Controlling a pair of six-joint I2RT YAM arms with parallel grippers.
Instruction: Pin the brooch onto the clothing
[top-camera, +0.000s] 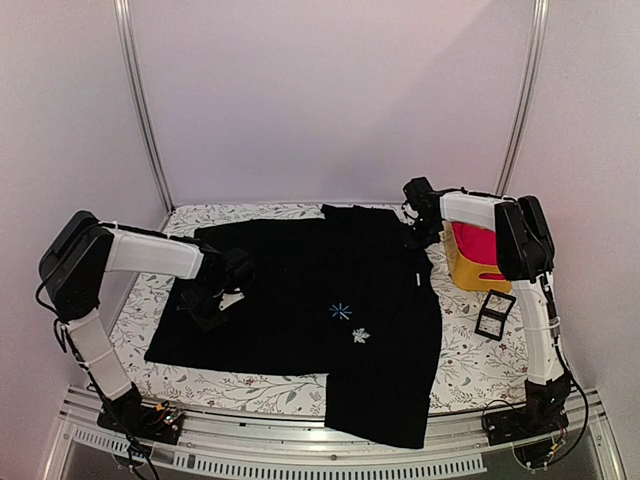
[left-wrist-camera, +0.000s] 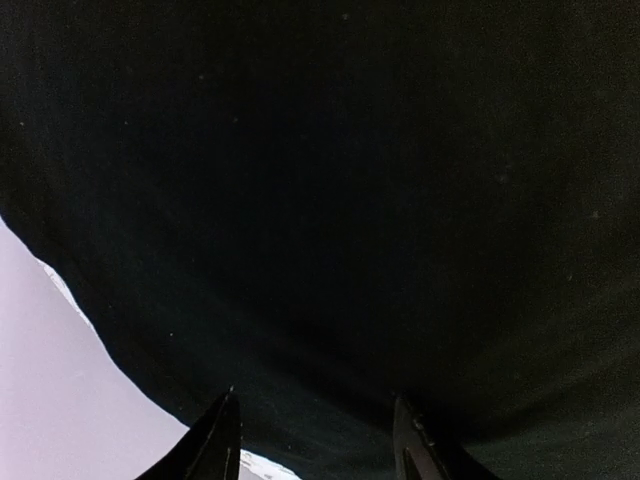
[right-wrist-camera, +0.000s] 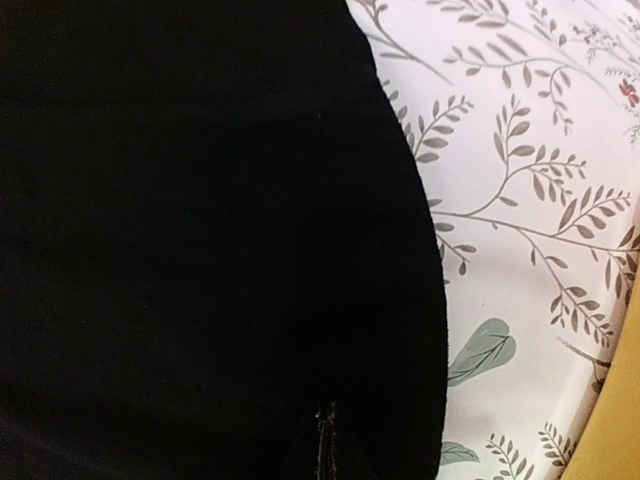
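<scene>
The clothing (top-camera: 300, 280), a black short-sleeved shirt, lies spread flat on the table. Its light-blue asterisk print (top-camera: 341, 311) is on the chest. The brooch (top-camera: 360, 336), a tiny pale leaf shape, rests on the fabric just below and right of that print. My left gripper (top-camera: 215, 300) hovers over the shirt near its hem. In the left wrist view it (left-wrist-camera: 315, 400) stands open, with mostly black cloth (left-wrist-camera: 350, 200) beyond its fingers. My right gripper (top-camera: 413, 240) is at the shirt's upper right edge. It (right-wrist-camera: 325, 420) is shut, tips against the black fabric (right-wrist-camera: 200, 250).
A yellow box (top-camera: 470, 268) holding a bright pink garment (top-camera: 470, 243) stands at the right, beside my right arm. A small black square frame (top-camera: 494, 314) lies in front of it on the floral tablecloth (top-camera: 470, 360). One of the shirt's sleeves hangs over the near table edge.
</scene>
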